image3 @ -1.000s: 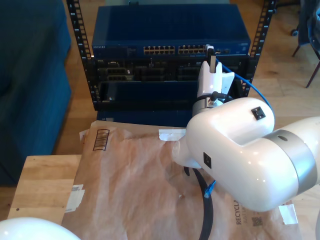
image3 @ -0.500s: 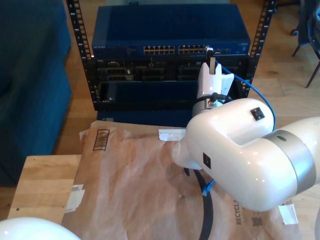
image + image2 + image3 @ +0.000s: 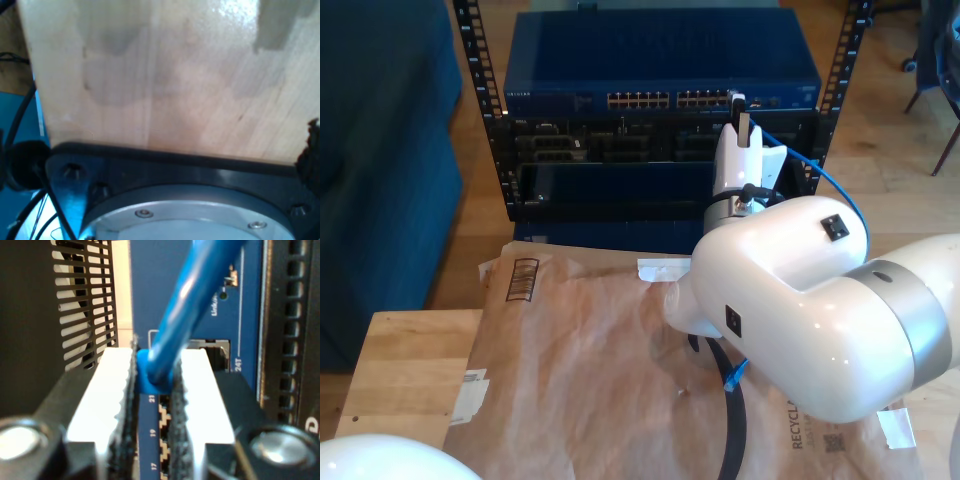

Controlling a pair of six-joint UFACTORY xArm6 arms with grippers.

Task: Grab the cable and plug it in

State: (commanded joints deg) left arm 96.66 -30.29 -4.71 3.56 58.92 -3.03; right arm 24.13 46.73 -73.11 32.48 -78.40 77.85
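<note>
My second gripper (image 3: 152, 390) holds its fingers (image 3: 105, 390) clamped on the cable (image 3: 192, 300) at the switch (image 3: 660, 60) ports, position unchanged; insertion appears imminent. My first gripper's fingers are open.

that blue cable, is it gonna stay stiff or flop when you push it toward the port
Probably floppy along its length: the cable sags in a loose arc in front of the rack. The short stretch clamped between the pads of my second gripper looks straight, so it likely pushes without buckling. Its smooth jacket might slip.
</note>
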